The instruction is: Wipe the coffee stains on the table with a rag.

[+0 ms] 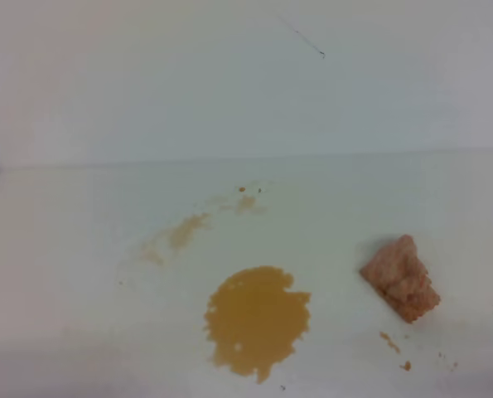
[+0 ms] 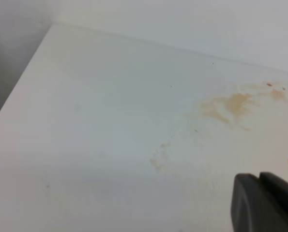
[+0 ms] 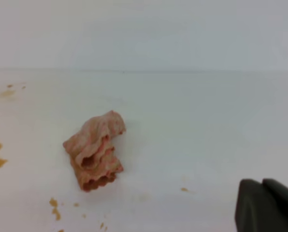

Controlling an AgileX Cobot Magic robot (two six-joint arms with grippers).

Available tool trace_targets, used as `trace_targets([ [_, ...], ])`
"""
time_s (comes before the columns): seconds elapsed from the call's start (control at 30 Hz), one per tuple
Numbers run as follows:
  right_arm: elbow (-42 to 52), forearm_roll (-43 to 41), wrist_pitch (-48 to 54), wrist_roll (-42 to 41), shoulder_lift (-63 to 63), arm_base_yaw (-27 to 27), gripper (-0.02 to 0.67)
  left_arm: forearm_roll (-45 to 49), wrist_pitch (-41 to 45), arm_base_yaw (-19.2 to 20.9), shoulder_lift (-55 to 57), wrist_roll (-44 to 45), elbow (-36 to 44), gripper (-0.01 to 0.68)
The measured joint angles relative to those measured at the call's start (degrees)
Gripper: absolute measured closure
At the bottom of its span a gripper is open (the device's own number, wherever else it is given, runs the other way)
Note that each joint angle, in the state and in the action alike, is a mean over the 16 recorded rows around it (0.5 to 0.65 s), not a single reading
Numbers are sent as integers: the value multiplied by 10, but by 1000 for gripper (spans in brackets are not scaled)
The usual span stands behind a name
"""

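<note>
rag point(image 1: 401, 278): loose wad, toward table's point(image 1: 72, 274) right edge | coffee stains point(image 1: 256, 319): big blotch near front edge, smears behind | grippers: only dark corners visible, grasp indeterminate | step: none begun; next: right gripper point(image 3: 267, 208) picks up rag

Pale wall point(image 1: 147, 75) with a thin dark scratch point(image 1: 309, 43); orange-brown crumbs point(image 1: 389, 341).

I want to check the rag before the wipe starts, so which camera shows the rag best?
The right wrist view: the rag sits near the frame's middle, close enough to show its folds. The exterior high view shows the rag whole but smaller, lying right of the big coffee blotch. The left wrist view does not show it.
</note>
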Motion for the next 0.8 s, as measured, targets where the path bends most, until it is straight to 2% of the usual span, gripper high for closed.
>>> trace_targets([
  [0.33,0,16,-83,0,1,0,652,0,0,0,0,0,0,675],
  [0.8,-1,126,-173,11,-1,0,652,0,-1,0,-2,0,3,675],
])
